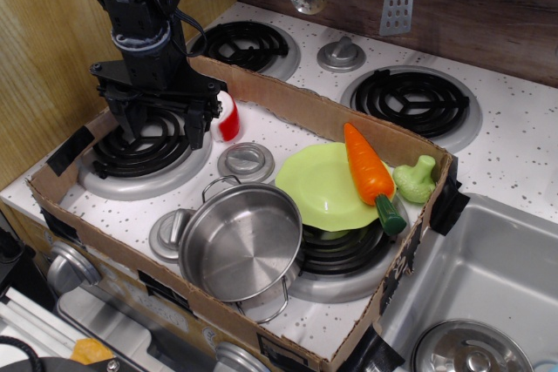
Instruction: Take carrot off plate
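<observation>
The orange carrot point(367, 167) with its dark green stub end lies across the right edge of the lime-green plate point(323, 187), stub pointing toward the front. The plate rests partly on the front right burner, next to the steel pot. My black gripper point(164, 132) hangs over the front left burner, far to the left of the plate. Its fingers point(199, 128) point down and stand apart, with nothing between them.
A shiny steel pot point(240, 241) stands just left of the plate. A pale green lumpy toy vegetable point(417, 179) sits right of the carrot. A red object point(228, 118) is behind the gripper. A cardboard wall point(296, 102) rings the stove top. A sink point(488, 285) is at the right.
</observation>
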`<action>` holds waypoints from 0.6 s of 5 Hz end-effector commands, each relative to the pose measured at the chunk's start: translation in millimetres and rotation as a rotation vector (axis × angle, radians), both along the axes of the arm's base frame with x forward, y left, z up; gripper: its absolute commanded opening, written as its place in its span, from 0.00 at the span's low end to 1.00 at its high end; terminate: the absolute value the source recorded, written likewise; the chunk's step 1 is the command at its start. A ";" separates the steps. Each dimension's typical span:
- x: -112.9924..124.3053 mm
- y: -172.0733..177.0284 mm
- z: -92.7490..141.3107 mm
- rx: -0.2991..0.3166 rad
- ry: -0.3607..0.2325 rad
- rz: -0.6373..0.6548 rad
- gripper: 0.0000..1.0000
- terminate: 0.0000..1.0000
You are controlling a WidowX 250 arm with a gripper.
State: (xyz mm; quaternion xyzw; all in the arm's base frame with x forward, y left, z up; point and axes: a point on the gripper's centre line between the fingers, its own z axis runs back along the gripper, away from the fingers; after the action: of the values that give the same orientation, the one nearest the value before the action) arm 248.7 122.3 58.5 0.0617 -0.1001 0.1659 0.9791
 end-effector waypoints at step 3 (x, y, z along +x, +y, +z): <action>28.8 -17.5 18.7 0.024 -0.005 0.179 1.00 0.00</action>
State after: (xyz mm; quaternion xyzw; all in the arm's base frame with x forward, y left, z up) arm 272.9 98.9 70.2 0.0816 -0.0815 0.2515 0.9610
